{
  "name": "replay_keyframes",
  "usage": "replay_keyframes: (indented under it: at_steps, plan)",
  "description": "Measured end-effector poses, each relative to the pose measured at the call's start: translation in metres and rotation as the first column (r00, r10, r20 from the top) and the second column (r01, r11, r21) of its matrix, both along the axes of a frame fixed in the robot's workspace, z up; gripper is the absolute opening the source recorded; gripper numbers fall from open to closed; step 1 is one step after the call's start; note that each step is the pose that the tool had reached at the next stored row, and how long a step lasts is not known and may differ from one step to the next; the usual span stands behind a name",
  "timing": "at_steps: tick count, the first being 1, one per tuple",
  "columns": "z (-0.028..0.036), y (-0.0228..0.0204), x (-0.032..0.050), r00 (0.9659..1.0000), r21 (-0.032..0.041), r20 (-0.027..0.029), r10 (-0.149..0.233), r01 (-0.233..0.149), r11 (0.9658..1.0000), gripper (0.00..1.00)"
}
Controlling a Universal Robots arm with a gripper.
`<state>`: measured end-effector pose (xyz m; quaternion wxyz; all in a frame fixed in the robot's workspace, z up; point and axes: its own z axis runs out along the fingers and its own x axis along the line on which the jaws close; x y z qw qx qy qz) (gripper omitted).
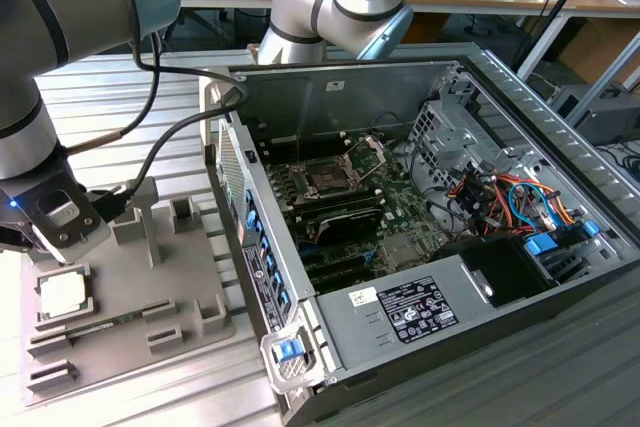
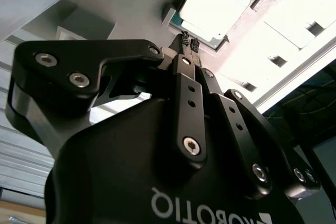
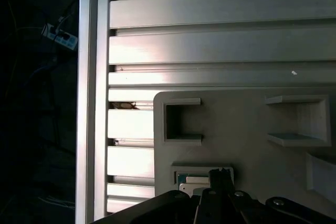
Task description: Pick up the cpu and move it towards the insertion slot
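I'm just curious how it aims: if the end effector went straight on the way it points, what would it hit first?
Probably the cpu lying in the grey tray: the end effector points at its edge. Depth is unclear, so it might meet the tray beside it instead.

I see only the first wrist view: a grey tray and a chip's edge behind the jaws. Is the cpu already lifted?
Observer: No. In the exterior view the cpu lies flat in its pocket of the grey tray.
Operator: Do the jaws hold it?
Observer: In the second wrist view the gripper has its jaws closed together, tips close to the cpu's edge; nothing seems to be between them.
Operator: Where is the insertion slot?
Observer: The insertion slot sits inside the open computer case, at the exterior view's right of the tray.
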<state>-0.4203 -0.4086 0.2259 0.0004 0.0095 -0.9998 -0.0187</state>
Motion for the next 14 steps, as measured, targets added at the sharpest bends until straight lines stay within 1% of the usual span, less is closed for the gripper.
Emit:
replay_keyframes:
  at_steps: [14]
  plan:
    - [-0.0028,-0.0001,0.0000,1.0000,0.0000,0.0000,0.000,0.000,1.0000,0.11]
